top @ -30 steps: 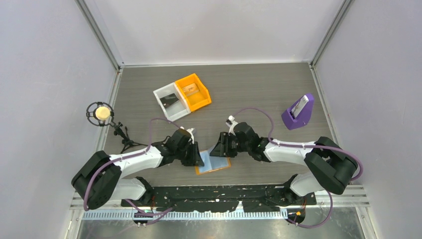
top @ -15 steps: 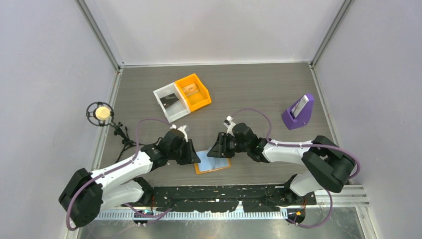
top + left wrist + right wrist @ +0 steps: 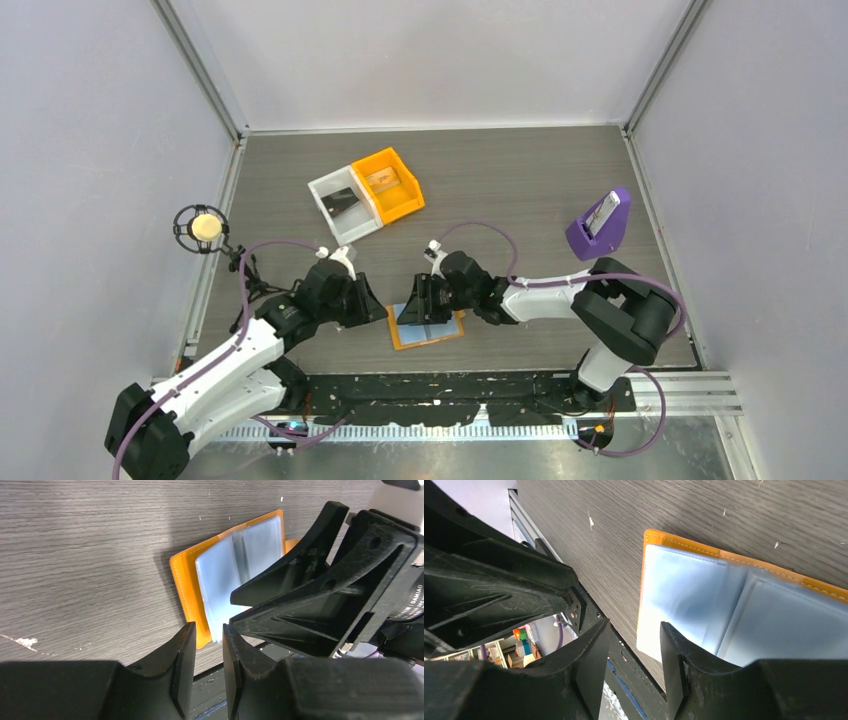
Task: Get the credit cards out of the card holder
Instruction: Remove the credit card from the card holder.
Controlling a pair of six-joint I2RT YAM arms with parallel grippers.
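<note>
The card holder [image 3: 432,330] lies open near the table's front edge, orange with two light blue pocket panels up. It also shows in the left wrist view [image 3: 220,580] and the right wrist view [image 3: 704,590]. I cannot tell whether cards sit in the pockets. My left gripper [image 3: 377,311] is just left of the holder, low over the table, jaws a narrow gap apart and empty [image 3: 209,630]. My right gripper [image 3: 405,304] hovers over the holder's left edge, jaws apart and empty [image 3: 634,627]. The two grippers almost face each other.
A white bin [image 3: 343,204] holding a dark card and an orange bin [image 3: 389,183] holding a card stand side by side at the back left. A purple wedge stand [image 3: 599,226] with a card is at the right. A microphone stand [image 3: 205,228] is at the left edge.
My left arm has drawn back to the left, off the holder. My right gripper has moved left, over the holder's left side.
</note>
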